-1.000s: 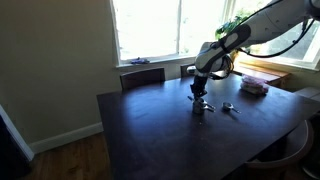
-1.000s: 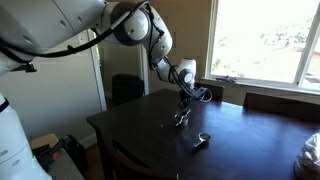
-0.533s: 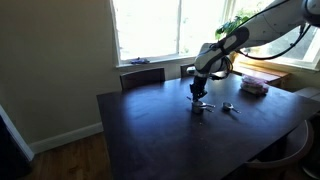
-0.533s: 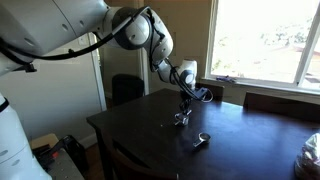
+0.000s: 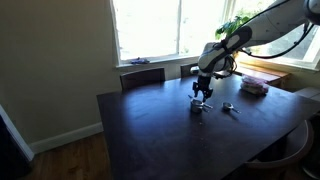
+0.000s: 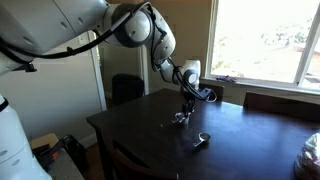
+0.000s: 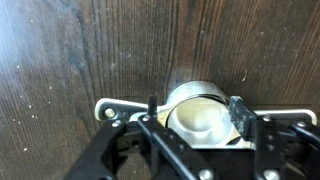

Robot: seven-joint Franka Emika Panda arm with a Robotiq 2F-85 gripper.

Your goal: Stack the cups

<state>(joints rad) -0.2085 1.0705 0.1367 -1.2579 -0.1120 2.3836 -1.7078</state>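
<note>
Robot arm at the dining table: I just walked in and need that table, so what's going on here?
The gripper hangs just above the metal cups on the dark table. In the wrist view its jaws stand open on either side of a silver cup. Another cup lies apart nearby, not yet stacked.

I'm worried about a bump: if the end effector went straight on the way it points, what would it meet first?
The end effector would most likely meet the silver cup framed between its fingers in the wrist view, then the table. Depth is unclear.
</note>
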